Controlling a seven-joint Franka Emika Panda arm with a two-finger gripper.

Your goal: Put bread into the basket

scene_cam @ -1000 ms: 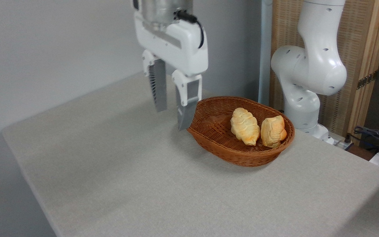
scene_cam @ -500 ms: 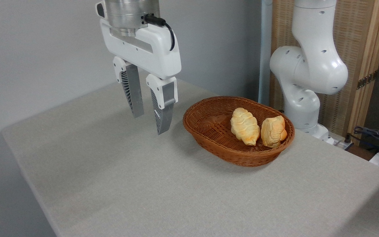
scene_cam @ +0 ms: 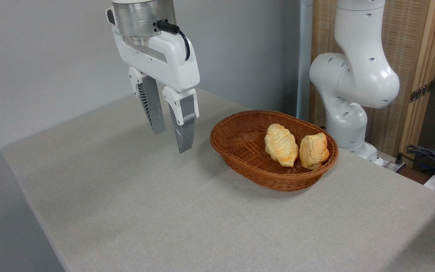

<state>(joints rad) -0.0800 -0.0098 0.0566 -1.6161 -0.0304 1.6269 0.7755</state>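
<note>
The pincer (scene_cam: 171, 141) hangs above the table (scene_cam: 187, 211), left of the basket (scene_cam: 240, 156) and well apart from it, with its two grey ribbed fingers (scene_cam: 153, 109) pointing down and a clear gap between them — released, with nothing held. The fingertips stop short of the tabletop, and a faint shadow lies on the cloth beneath them. Above the fingers sits the white hand body with a metal cylinder on top and a black cable (scene_cam: 178, 36) looping off its right side. To the right, toward the far edge of the table, the oval reddish-brown wicker basket rests flat on the grey surface. Inside it lie two pieces of bread: a paler, longer braided loaf (scene_cam: 281, 144) near the middle, and just right of it the small round bun (scene_cam: 314, 150), tan with a bright orange patch on its right side, leaning against the basket's right wall — the two look close together, though whether they touch is hard to tell. Behind the basket, at the far right, stands the white arm (scene_cam: 353, 75) with its base at the table's far edge, in front of a wooden slatted panel (scene_cam: 421, 56). Dark cables (scene_cam: 434, 158) lie at the far right edge.
</note>
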